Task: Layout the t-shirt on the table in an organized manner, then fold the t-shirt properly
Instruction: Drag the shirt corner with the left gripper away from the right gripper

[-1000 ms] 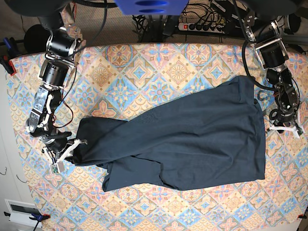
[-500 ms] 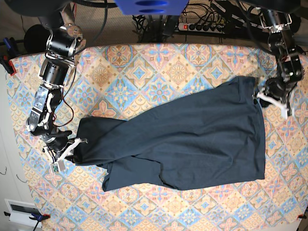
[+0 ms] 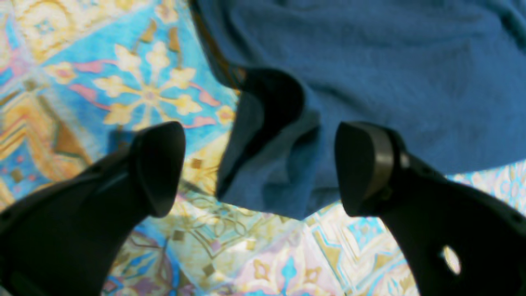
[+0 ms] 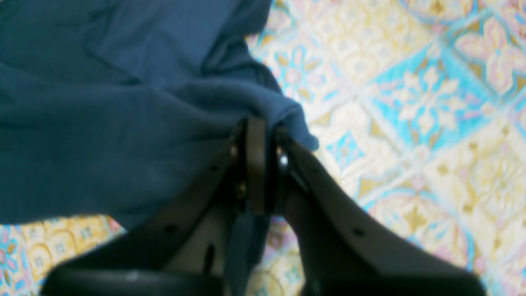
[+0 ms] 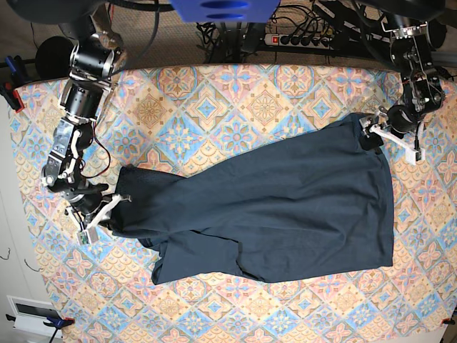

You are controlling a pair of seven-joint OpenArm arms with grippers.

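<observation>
Navy t-shirt (image 5: 285,207) lies crumpled across the patterned table (image 5: 214,100); right gripper (image 4: 263,135) pinches its edge tight, left gripper (image 3: 259,164) gapes wide around a corner, wrist views blurry.

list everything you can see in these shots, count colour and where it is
t-shirt: one, dark navy, spread rumpled across the middle of the table
table: one, cloth of pink, blue and yellow tiles, fills the base view
power strip: one, black, with dark cables, behind the table's far edge
clamps: red and blue, at the table's edges on the base view's left
right gripper: one, black, shut on a fold of shirt at its end
left gripper: one, black, open, jaws either side of a shirt corner
</observation>
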